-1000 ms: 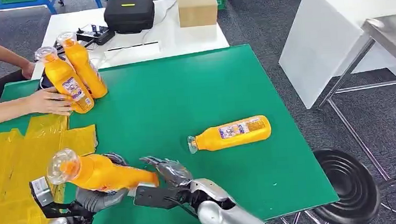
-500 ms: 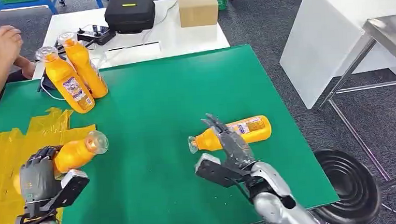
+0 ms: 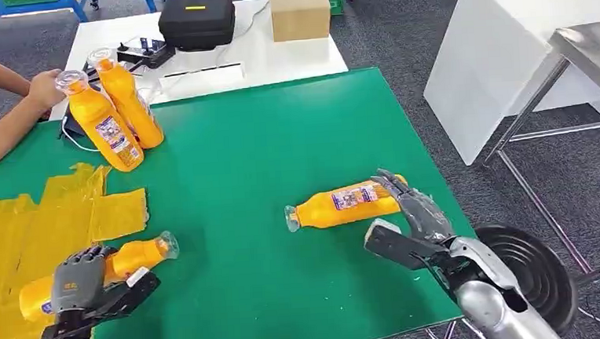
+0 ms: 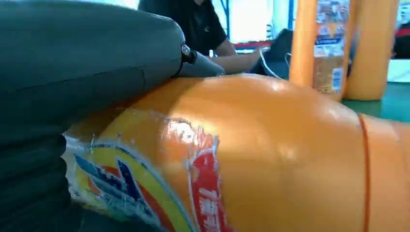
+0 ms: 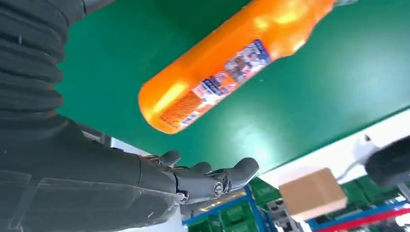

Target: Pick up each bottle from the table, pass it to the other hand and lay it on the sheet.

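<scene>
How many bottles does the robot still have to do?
None lies free on the yellow sheet yet. The left hand holds one orange bottle low over the sheet's edge. The open right hand is beside the lying bottle, next to pick. Two standing bottles wait by a person's hand.

Glossy orange plastic bottle [image 3: 346,202], shiny paper-ish label; matt green counter [image 3: 265,164]; crinkly yellow plastic sheet [image 3: 17,226]; plain brown cardboard box [image 3: 299,9].
</scene>
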